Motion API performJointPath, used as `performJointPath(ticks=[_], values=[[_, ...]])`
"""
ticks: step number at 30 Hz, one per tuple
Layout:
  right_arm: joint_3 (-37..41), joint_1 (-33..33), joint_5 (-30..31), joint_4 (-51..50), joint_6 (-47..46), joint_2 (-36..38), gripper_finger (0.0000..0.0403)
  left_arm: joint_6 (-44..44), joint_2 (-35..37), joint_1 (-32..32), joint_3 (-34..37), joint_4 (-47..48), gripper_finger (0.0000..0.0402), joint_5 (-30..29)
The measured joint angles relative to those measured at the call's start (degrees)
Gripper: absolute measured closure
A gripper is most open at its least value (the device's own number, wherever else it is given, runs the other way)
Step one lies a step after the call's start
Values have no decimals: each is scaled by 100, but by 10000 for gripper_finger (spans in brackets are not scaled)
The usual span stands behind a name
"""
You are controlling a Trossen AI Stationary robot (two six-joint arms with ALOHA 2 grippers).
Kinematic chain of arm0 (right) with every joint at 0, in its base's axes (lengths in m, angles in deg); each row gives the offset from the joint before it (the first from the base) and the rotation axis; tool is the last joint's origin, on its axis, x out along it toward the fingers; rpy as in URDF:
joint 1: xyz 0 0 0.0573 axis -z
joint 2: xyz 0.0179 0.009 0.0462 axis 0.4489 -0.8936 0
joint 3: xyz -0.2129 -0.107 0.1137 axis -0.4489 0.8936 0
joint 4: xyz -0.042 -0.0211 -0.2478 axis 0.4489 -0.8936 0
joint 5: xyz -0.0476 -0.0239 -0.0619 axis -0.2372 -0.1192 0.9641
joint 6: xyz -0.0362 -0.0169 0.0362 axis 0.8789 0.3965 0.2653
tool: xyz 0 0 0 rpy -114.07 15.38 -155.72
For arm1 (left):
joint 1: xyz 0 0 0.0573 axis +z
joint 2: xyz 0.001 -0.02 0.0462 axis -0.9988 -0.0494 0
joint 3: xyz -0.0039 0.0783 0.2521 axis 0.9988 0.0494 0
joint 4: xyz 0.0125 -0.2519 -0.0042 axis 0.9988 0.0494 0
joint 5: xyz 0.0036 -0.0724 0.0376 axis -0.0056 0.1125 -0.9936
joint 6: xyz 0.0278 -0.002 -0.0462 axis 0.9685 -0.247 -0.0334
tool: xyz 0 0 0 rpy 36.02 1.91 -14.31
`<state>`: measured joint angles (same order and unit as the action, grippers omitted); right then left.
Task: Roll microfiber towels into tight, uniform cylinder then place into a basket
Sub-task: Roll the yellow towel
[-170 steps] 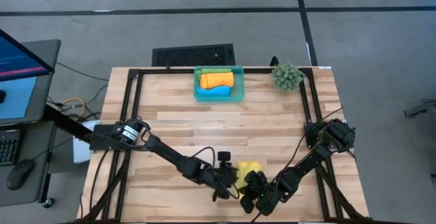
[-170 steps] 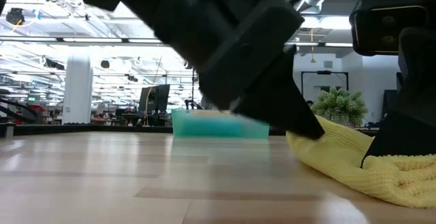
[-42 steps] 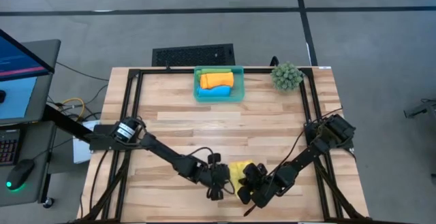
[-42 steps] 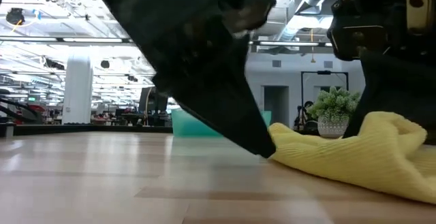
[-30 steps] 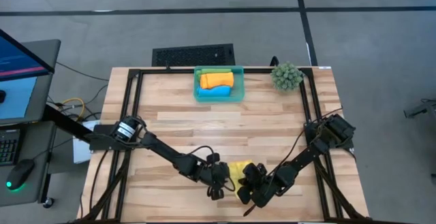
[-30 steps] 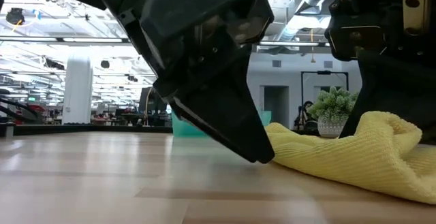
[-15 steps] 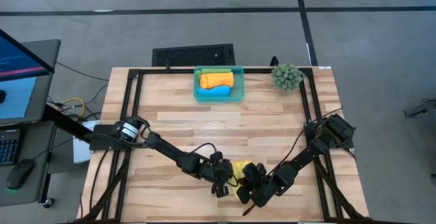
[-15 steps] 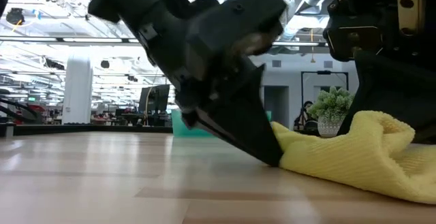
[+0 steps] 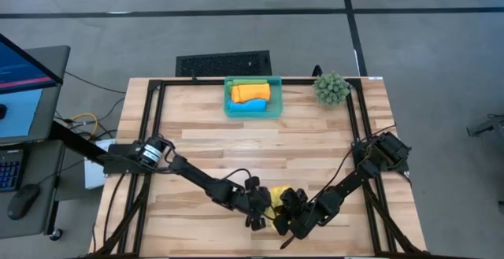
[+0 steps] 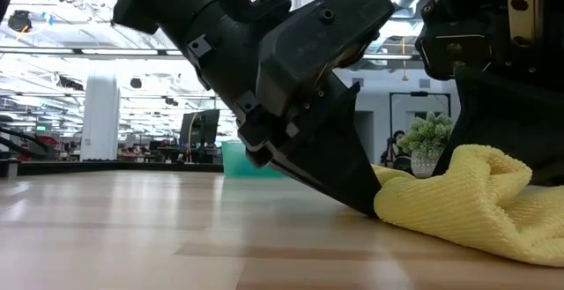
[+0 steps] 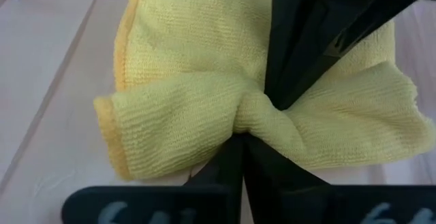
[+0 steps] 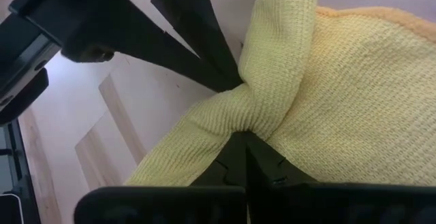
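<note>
You are looking at the yellow towel (image 9: 278, 198) bunched near the table's (image 9: 315, 149) front edge, between the two arms. It is lying crumpled rather than rolled, so its long axis cannot be told; its ribbed cloth is gathering into a pinched waist with folds fanning out either side. Your left gripper (image 11: 240, 137) is clamping shut on that waist, and your right gripper (image 12: 240, 134) is pinching the same fold from the opposite side. The basket (image 9: 253, 97) is sitting at the back edge, holding the orange (image 9: 250, 92), blue (image 9: 250, 107) and green (image 9: 246, 81) rolls lying crosswise.
</note>
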<state>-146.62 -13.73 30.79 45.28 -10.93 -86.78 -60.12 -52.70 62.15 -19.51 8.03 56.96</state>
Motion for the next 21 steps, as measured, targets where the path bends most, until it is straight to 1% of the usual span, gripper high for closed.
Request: performJointPath(ticks=[5, 11, 16, 19, 21], values=[[0, 0, -4, 41, -2, 0, 391, 140, -27, -49, -354, 657, 400, -52], [0, -42, 5, 50, -4, -2, 393, 296, -40, -65, -787, 1458, 400, -282], [0, -35, 7, 52, -54, -2, 391, 441, -40, -102, -1074, 1679, 400, -364], [0, -35, 7, 52, -142, -2, 391, 449, -32, -143, -1121, 1678, 400, -341], [0, -35, 7, 57, -159, -2, 392, 406, -32, -161, -1121, 1848, 400, -324]])
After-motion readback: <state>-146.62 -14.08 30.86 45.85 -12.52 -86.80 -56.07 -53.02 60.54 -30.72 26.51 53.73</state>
